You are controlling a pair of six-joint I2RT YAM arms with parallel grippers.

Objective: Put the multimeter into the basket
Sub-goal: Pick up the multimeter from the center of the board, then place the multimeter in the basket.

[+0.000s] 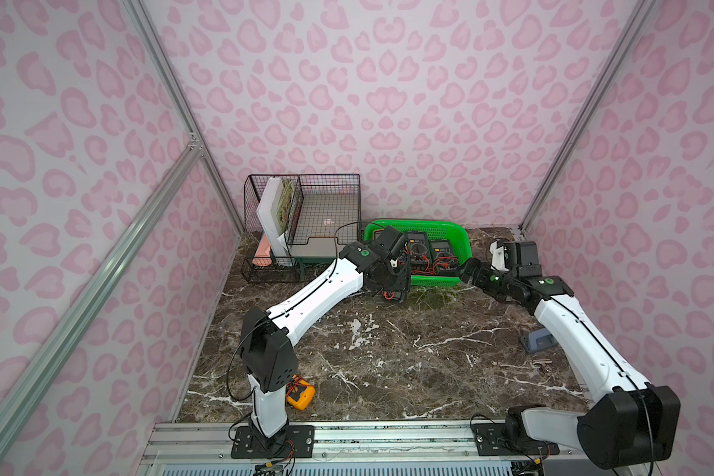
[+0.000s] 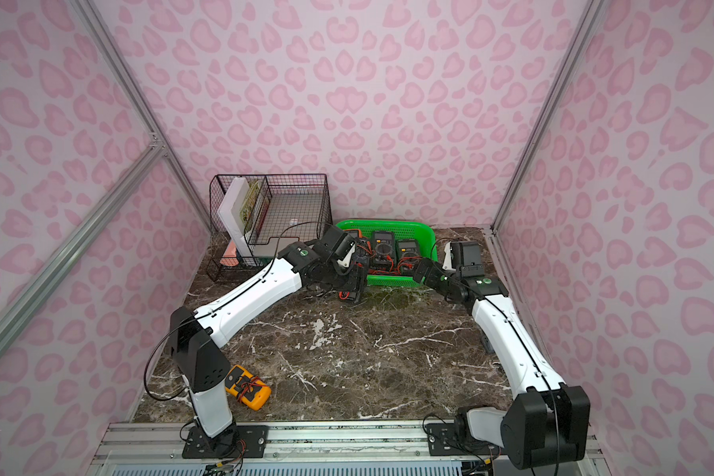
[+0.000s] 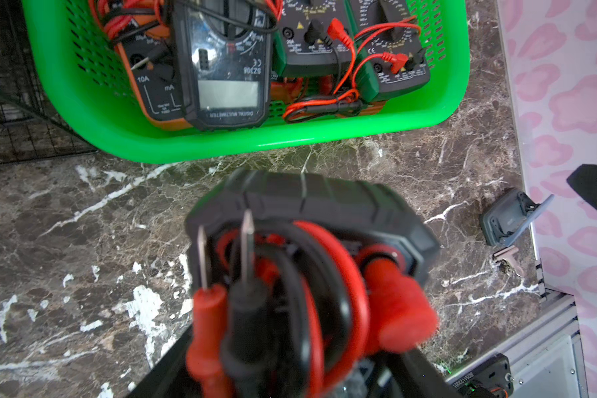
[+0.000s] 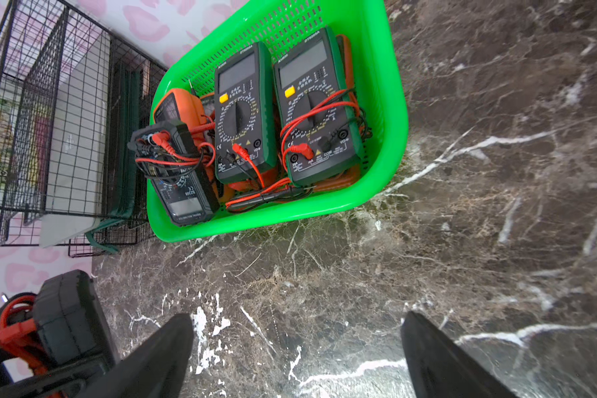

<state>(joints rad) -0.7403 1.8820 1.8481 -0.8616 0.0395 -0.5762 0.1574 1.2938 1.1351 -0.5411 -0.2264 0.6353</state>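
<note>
Basket: bright green perforated plastic basket (image 4: 255, 224), rounded corners, flared rim, at the rear of the tabletop (image 1: 388, 362). It is packed with two green-edged meters (image 4: 242, 113) side by side, a black meter (image 4: 183, 182) and an orange meter (image 4: 176, 103), with red and black leads tangled among them.
Multimeter: the multimeter (image 3: 324, 203) has a black ribbed case with leads coiled round it. It is outside the basket, just in front of the near rim.
Left claw: the left claw (image 1: 393, 288) is clamped on the multimeter.
Right claw: the right claw (image 4: 297, 320) has its jaws spread wide and holds nothing, near the basket.
Wire organiser: the black mesh wire organiser (image 1: 330, 193) beside the basket holds a grey laptop (image 1: 318, 247) and an upright white board (image 1: 271, 206).
Tabletop: dark marble pattern with white veins; a yellow meter (image 2: 248, 387) lies by the left arm's base.
</note>
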